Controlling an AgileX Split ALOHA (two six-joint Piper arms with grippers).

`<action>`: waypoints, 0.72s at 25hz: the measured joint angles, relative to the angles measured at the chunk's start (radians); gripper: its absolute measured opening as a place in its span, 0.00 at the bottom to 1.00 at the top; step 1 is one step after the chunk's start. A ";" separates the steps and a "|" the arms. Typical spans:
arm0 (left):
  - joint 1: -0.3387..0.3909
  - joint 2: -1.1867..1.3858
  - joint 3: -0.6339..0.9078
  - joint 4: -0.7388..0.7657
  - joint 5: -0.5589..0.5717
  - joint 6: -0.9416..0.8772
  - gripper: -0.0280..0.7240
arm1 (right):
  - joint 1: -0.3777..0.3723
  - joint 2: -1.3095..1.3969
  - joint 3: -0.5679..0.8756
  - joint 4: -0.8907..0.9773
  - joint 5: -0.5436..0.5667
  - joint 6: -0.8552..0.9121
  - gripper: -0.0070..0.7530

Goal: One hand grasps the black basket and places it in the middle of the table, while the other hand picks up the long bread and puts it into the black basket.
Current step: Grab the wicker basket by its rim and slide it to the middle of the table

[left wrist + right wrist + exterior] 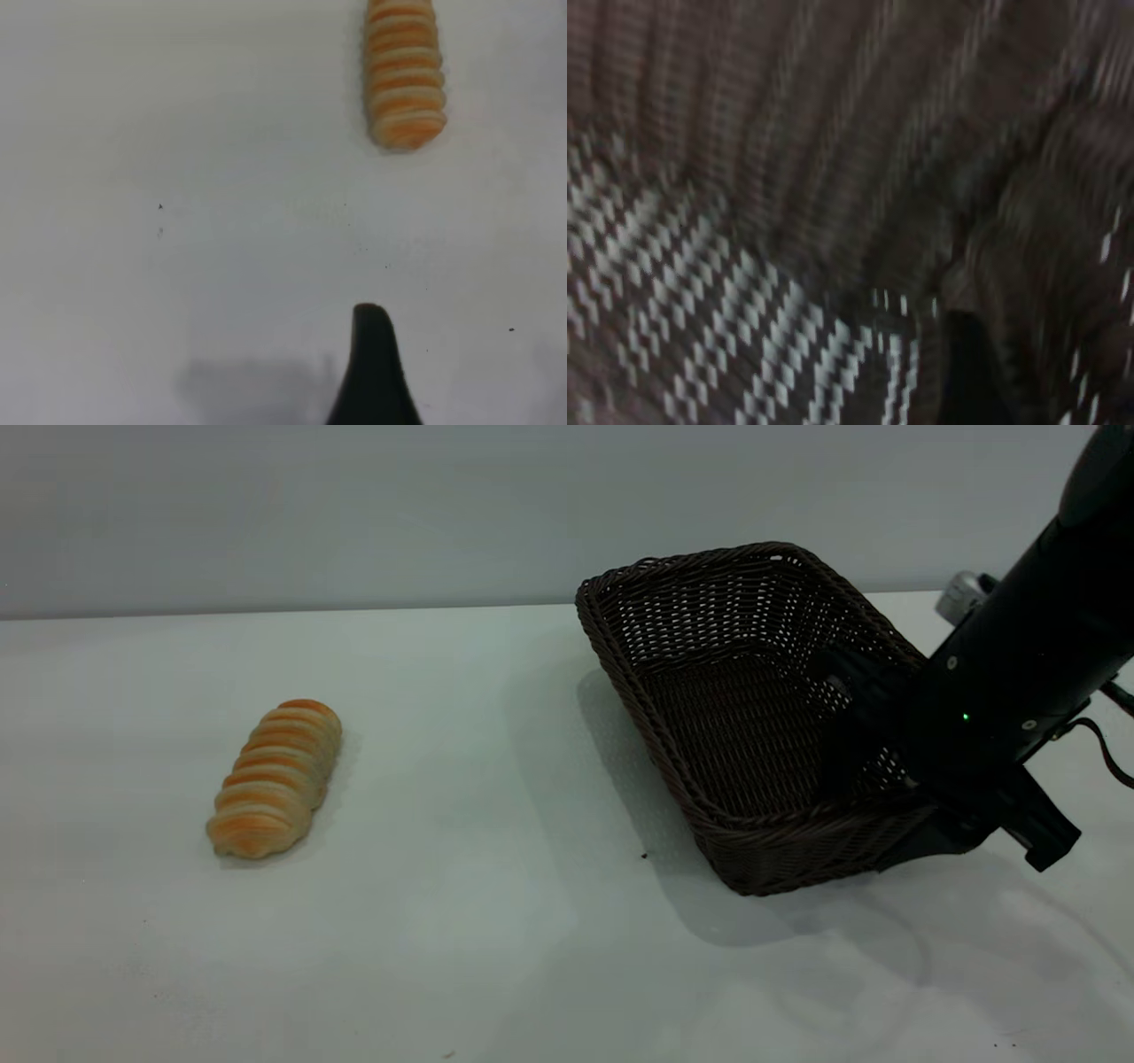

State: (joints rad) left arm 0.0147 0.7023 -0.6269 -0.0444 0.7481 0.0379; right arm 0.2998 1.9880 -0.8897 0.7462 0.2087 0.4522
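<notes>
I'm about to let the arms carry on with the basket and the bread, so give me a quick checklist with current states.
1. Right gripper on the black basket's near-right wall: ok.
2. Grip firmly closed: cannot tell.
3. Black basket tilted: ok for moving.
4. Black basket empty inside: ok.
5. Long bread lying free on the table, far left of the basket: ok.
6. Left gripper above the table, short of the bread: ok; open: cannot tell.

Rectangular dark brown-black woven wicker basket (744,717): open weave, pale background showing through sides, braided rim.
Elongated ridged loaf (275,777): golden-orange bands alternating with cream, crosswise.
Flat tabletop (461,921): pale white-grey, few tiny dark specks.
</notes>
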 joint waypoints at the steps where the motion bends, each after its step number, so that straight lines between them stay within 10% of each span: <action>1: 0.000 0.000 0.000 0.000 0.000 0.000 0.82 | -0.013 0.008 0.000 0.004 -0.014 0.001 0.61; 10: 0.000 0.000 0.000 0.000 0.000 0.000 0.82 | -0.111 0.006 -0.001 0.027 -0.048 -0.058 0.16; 18: 0.000 0.000 0.000 0.000 0.000 -0.001 0.82 | -0.111 -0.034 -0.017 0.005 -0.013 -0.241 0.15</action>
State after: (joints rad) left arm 0.0147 0.7023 -0.6269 -0.0444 0.7481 0.0370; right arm 0.1889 1.9537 -0.9069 0.7509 0.1958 0.2111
